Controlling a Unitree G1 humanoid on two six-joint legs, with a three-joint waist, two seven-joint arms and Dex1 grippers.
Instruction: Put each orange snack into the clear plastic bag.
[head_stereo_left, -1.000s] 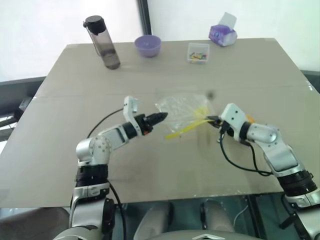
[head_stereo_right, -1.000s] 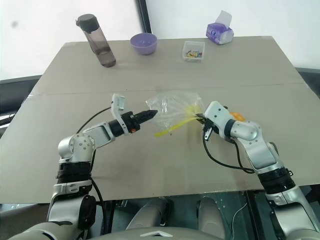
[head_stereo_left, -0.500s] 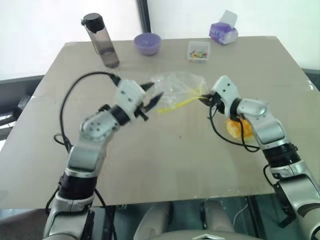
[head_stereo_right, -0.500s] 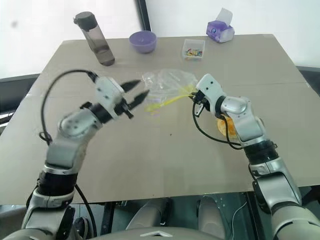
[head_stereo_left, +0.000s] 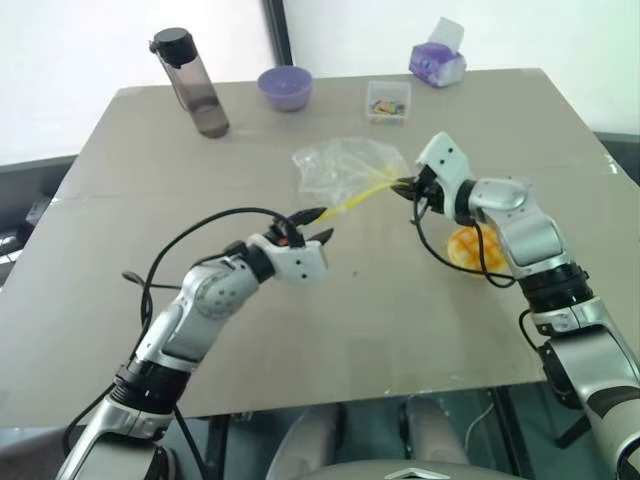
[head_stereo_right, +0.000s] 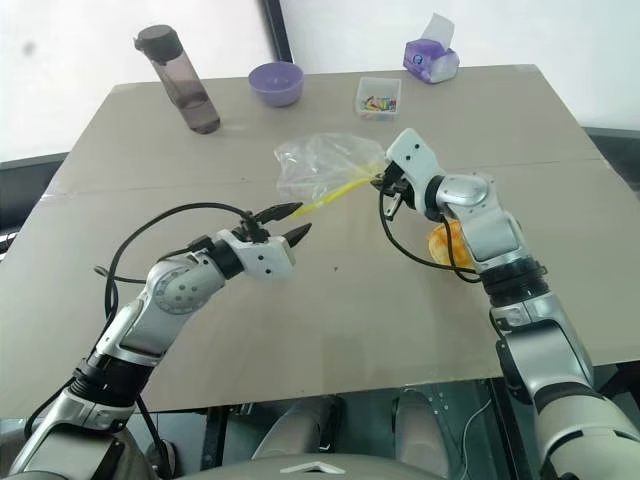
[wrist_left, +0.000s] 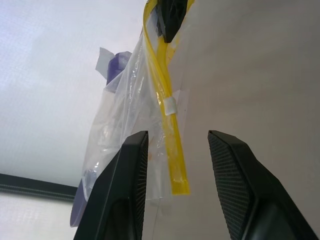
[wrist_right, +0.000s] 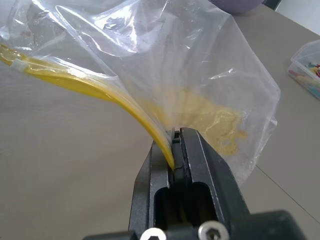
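The clear plastic bag (head_stereo_left: 345, 168) hangs crumpled above the table's middle, its yellow seal strip (head_stereo_left: 360, 195) slanting down to the left. My right gripper (head_stereo_left: 403, 185) is shut on the strip's right end, seen close up as the right gripper (wrist_right: 175, 136) clamps the bag (wrist_right: 150, 60). My left gripper (head_stereo_left: 314, 225) is open just below the strip's free end, and the strip (wrist_left: 172, 150) dangles between its fingers (wrist_left: 127, 190) without being pinched. One orange snack (head_stereo_left: 463, 246) lies on the table behind my right forearm, partly hidden by a cable.
Along the far edge stand a dark bottle (head_stereo_left: 192, 82), a purple bowl (head_stereo_left: 284, 87), a small clear box of coloured bits (head_stereo_left: 388, 100) and a purple tissue pack (head_stereo_left: 437, 64). The table (head_stereo_left: 400, 330) is bare toward me.
My left wrist has rolled over and the hand has stayed in nearly the same place. The right gripper has carried the strip up and away, uncovering the orange snack.
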